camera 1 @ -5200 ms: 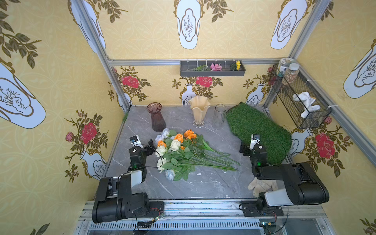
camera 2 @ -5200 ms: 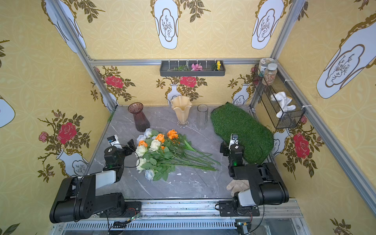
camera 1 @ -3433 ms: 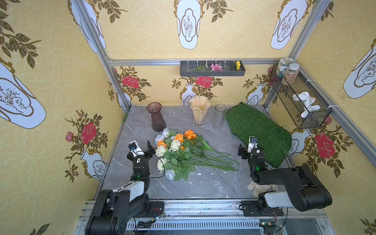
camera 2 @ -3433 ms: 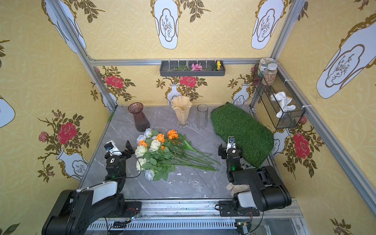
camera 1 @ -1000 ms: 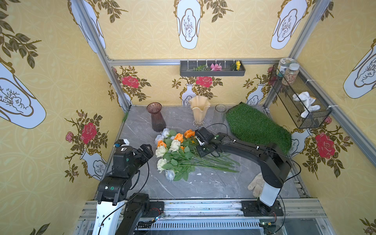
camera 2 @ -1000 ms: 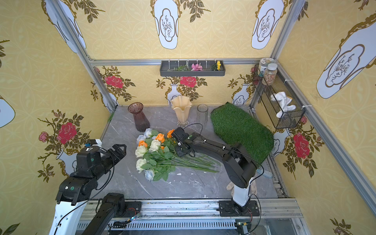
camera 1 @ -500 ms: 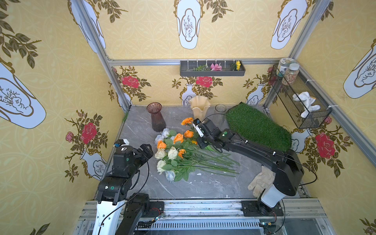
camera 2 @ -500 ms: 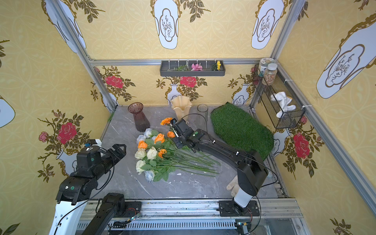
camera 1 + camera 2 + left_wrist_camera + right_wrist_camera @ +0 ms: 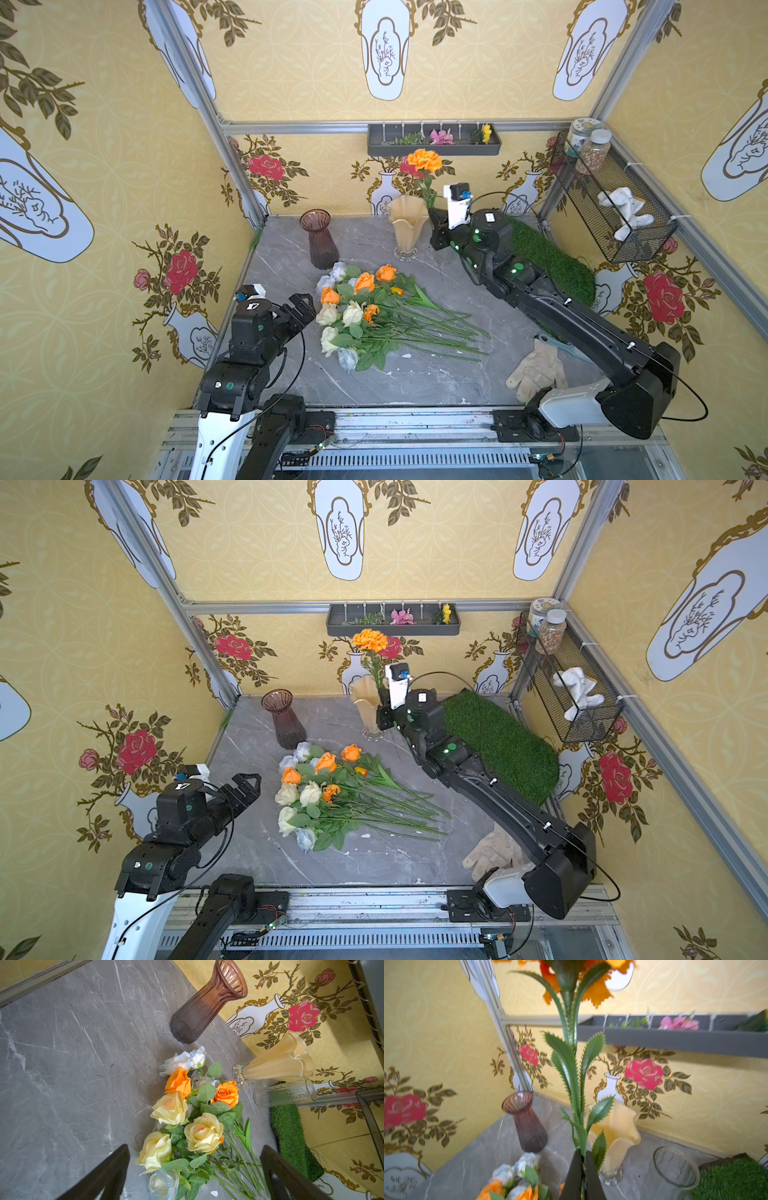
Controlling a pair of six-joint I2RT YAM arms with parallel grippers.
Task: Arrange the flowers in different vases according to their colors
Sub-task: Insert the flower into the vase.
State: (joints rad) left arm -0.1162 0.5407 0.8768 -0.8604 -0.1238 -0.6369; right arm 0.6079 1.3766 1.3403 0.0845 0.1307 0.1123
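Nearest me, a work glove (image 9: 538,370) lies on the grey worktop (image 9: 282,257) beside my right arm. My left gripper (image 9: 305,306) hovers with its jaws spread wide and nothing between them, just beside the heap of flowers (image 9: 365,316). They lie flat mid-worktop, blooms toward that gripper, stems trailing to my right. Farther back stand the purple-brown vase (image 9: 320,243), the cream vase (image 9: 407,226) and, next to the grass mat (image 9: 552,257), the clear vase (image 9: 675,1165). My right gripper (image 9: 583,1153) is clamped tight on the stem of an orange marigold (image 9: 424,160). It holds the flower upright just beside the cream vase's rim, bloom high above it.
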